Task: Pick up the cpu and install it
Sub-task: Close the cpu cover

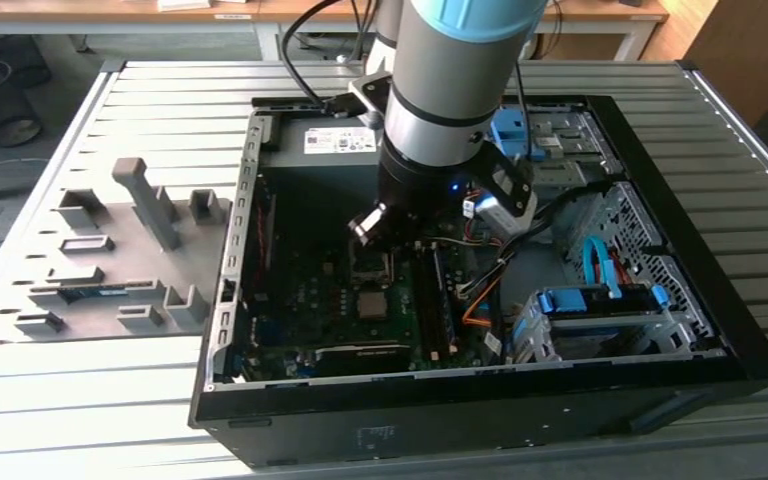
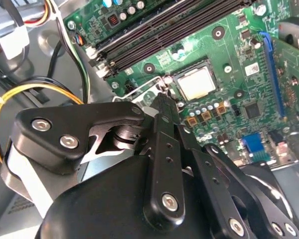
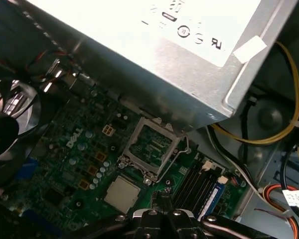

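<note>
The fingers [image 2: 163,113] are drawn together into one narrow tip with nothing between them that I can make out. That fits a poke or a nudge better than a grasp. In the first wrist view the tip hangs just beside the hinged end of the thin wire lever [image 3: 172,164] of the socket, close above the motherboard [image 2: 224,64]. The cpu [image 2: 195,83] is not in the fingers. Its pale silvery top lies flat and square in the socket on the board, just beyond the tip, so by the look of it the chip has already been set in place. The metal load plate [image 3: 152,144] beside it stands swung open, which leaves the chip uncovered and, I judge, not yet clamped down. That would explain why the closed fingers are by the lever and not over the chip. Next to the socket run the long dark memory slots [image 2: 159,30], and the big silver power supply [image 3: 154,59] rises close behind the open plate, leaving little room there. In the exterior view the arm reaches straight down into the open computer case [image 1: 491,400], which lies on its side on the slatted worktop [image 1: 157,110]. A grey parts fixture [image 1: 117,250] sits on the exterior view's left.
</note>
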Tool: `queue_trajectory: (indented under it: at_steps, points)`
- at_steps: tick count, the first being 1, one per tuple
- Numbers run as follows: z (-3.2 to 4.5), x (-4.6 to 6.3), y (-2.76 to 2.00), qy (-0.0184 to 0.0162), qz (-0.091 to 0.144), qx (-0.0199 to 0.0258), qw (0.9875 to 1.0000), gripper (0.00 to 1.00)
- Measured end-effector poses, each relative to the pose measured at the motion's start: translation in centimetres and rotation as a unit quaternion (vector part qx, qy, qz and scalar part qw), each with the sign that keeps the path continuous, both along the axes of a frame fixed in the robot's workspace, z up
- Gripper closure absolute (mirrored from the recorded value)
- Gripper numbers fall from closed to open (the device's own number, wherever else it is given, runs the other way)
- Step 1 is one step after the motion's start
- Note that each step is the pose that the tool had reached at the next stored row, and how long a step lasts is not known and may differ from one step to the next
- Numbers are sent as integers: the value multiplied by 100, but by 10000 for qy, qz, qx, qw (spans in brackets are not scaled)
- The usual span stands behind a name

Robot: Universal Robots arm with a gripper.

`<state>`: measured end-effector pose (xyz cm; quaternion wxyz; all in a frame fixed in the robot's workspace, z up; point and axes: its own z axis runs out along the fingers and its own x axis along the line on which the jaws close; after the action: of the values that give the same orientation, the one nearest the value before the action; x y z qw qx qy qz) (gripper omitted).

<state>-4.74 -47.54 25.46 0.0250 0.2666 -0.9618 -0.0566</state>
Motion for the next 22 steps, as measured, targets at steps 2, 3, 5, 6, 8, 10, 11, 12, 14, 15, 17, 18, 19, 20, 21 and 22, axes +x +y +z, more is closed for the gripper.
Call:
queue_trajectory:
  at_steps: [2,3,5,6,8,10,11,12,14,15,17,18,19,20,21,22]
  points:
    - [0,0,0,0,118,0,9999,90]
    - [0,0,0,0,173,0,9999,90]
    - [0,0,0,0,287,0,9996,90]
    - [0,1,0,0,352,5,9994,90]
    - [0,4,0,-3,607,77,9981,90]
    - [0,12,0,-12,645,229,9977,90]
    - [0,16,0,-18,656,319,9973,90]
    - [-1,20,0,-24,667,408,9969,90]
    - [-4,24,0,-29,730,536,9959,90]
    - [-9,24,1,-25,812,541,9952,90]
    - [-19,24,0,-16,977,540,9937,90]
    - [-28,25,0,-14,1012,537,9934,90]
    - [-39,28,1,-11,1031,520,9933,90]
    - [-50,30,2,-8,1046,501,9933,90]
    - [-63,34,5,-5,1059,478,9932,90]
    - [-74,39,8,-2,1067,457,9932,90]
